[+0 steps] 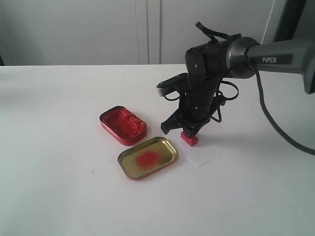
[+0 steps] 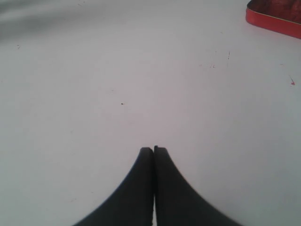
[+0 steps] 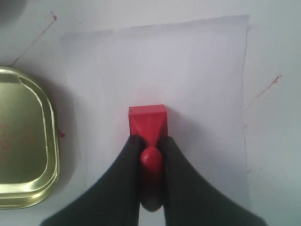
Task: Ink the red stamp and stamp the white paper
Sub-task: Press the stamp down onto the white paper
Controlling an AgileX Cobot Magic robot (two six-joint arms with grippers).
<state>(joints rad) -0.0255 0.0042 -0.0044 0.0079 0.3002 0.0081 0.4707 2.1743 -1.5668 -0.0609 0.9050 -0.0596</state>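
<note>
I log the scene from the nearest item outward.

1. Gold tin lid: lies open side up on the white table, with a red smear at its middle.
2. White paper: lies flat on the table, just right of the lid. The right wrist view shows the lid's rim close beside the sheet's edge.
3. Red stamp: stands upright with its block base down, over about the middle of the paper. I cannot tell whether the base touches the sheet.
4. Right gripper: points down over the paper, jaws clamped narrow on the stamp's rounded handle.
5. Red tin: sits just behind the lid and to its left, filled with lumpy red ink paste.
6. Left gripper: I see it only in its wrist view. Its jaws are pressed together with nothing between them, over bare table, and a corner of the red tin lies beyond.
</note>
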